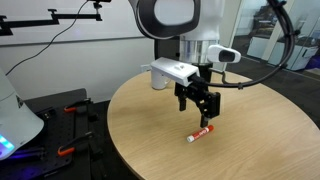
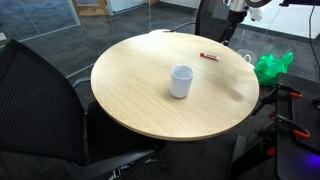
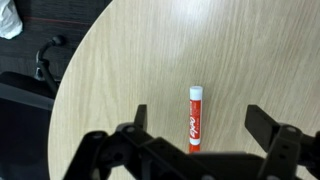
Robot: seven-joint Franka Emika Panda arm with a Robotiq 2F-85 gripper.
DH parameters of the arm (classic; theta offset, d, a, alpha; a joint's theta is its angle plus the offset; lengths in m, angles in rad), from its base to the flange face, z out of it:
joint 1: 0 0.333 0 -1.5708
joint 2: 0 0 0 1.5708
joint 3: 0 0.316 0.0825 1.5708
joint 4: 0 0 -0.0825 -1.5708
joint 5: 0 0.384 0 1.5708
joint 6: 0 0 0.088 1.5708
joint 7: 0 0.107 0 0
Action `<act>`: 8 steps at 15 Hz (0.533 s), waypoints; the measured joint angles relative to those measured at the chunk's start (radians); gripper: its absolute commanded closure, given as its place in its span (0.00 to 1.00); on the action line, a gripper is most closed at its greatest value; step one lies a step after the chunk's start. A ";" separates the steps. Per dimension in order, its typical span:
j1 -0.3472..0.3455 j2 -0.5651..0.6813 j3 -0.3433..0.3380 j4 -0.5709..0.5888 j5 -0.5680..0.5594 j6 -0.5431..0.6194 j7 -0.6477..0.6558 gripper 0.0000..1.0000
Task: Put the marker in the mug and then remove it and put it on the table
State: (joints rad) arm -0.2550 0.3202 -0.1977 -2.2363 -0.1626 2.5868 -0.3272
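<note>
The marker [image 3: 195, 118], red with a white end, lies flat on the table [image 3: 120, 70]. It also shows in both exterior views [image 1: 201, 133] [image 2: 209, 57]. My gripper [image 3: 200, 125] is open and empty, hanging above the marker with the marker between its fingers in the wrist view. In an exterior view the gripper [image 1: 198, 108] hovers a little above the marker. The white mug [image 2: 181, 81] stands upright near the middle of the round table [image 2: 130, 95], well apart from the marker; it is out of sight in the wrist view.
Black office chairs [image 2: 40, 90] stand close to the table's edge. A green bag [image 2: 272, 66] lies on the floor beyond the table. A black rack with red-handled clamps [image 1: 60, 125] is beside the table.
</note>
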 measured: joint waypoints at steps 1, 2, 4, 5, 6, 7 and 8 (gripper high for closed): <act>-0.008 0.016 0.011 0.003 0.014 0.009 -0.027 0.00; -0.016 0.031 0.023 0.008 0.026 0.017 -0.052 0.00; -0.028 0.060 0.042 0.023 0.032 0.031 -0.085 0.00; -0.030 0.074 0.047 0.032 0.032 0.036 -0.091 0.00; -0.031 0.087 0.050 0.043 0.032 0.039 -0.098 0.00; -0.032 0.101 0.054 0.055 0.032 0.042 -0.099 0.00; -0.033 0.116 0.058 0.068 0.032 0.045 -0.099 0.00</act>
State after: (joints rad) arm -0.2883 0.4362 -0.1396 -2.1684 -0.1306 2.6316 -0.4262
